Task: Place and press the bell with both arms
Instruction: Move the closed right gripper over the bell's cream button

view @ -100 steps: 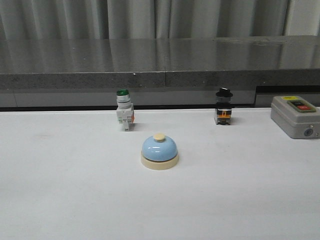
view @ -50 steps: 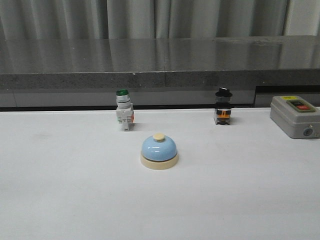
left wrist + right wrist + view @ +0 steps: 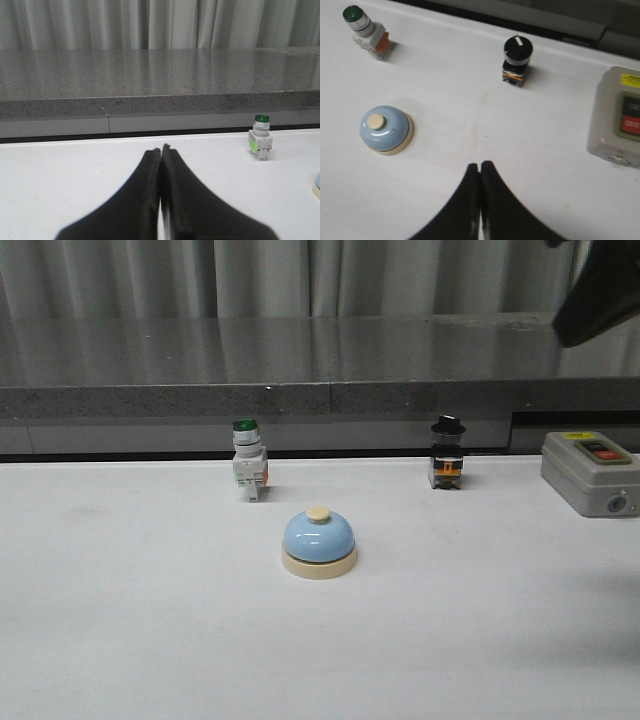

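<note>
The light-blue bell [image 3: 319, 543] with cream base and knob stands upright on the white table, mid-centre; it also shows in the right wrist view [image 3: 385, 129]. My right gripper [image 3: 480, 165] is shut and empty, high above the table, to the right of the bell. A dark part of the right arm [image 3: 598, 290] shows at the top right of the front view. My left gripper [image 3: 161, 148] is shut and empty, high above the table, left of the green-capped switch [image 3: 260, 143]. Only the bell's edge [image 3: 317, 186] shows in the left wrist view.
A green-capped white switch [image 3: 248, 472] and a black-capped switch [image 3: 447, 453] stand behind the bell. A grey button box [image 3: 590, 471] sits at the right edge. A dark stone ledge [image 3: 300, 370] runs along the back of the table.
A dark part of the right arm has come into the top right of the front view. The bell and switches have not moved.
</note>
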Controlling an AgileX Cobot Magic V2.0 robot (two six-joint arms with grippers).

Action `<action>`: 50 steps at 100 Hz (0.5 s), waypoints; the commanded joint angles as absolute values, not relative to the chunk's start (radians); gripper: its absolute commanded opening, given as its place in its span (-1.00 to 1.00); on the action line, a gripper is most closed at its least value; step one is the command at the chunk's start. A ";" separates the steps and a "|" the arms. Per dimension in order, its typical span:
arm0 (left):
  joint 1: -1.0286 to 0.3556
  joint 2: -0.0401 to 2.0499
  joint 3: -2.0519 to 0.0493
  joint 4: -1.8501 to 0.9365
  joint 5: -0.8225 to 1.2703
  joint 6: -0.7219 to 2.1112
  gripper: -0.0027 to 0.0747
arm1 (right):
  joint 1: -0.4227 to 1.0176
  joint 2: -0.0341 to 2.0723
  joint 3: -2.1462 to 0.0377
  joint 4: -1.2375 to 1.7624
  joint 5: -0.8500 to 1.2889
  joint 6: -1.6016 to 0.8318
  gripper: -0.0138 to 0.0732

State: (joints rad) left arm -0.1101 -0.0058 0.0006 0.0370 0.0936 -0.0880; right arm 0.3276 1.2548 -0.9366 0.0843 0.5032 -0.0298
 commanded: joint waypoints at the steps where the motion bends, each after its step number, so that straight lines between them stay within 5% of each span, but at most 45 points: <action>1: -0.108 -0.036 0.044 0.037 0.017 -0.088 -0.98 | 0.357 1.324 -1.042 0.109 0.489 -0.030 -0.82; 50: -0.108 -0.036 0.044 0.037 0.017 -0.088 -0.98 | 0.514 1.697 -1.447 0.111 0.729 -0.030 -0.82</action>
State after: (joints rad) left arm -0.1101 -0.0058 0.0006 0.0370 0.0936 -0.0876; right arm 0.4979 1.6856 -1.3653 0.1036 0.7242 -0.0298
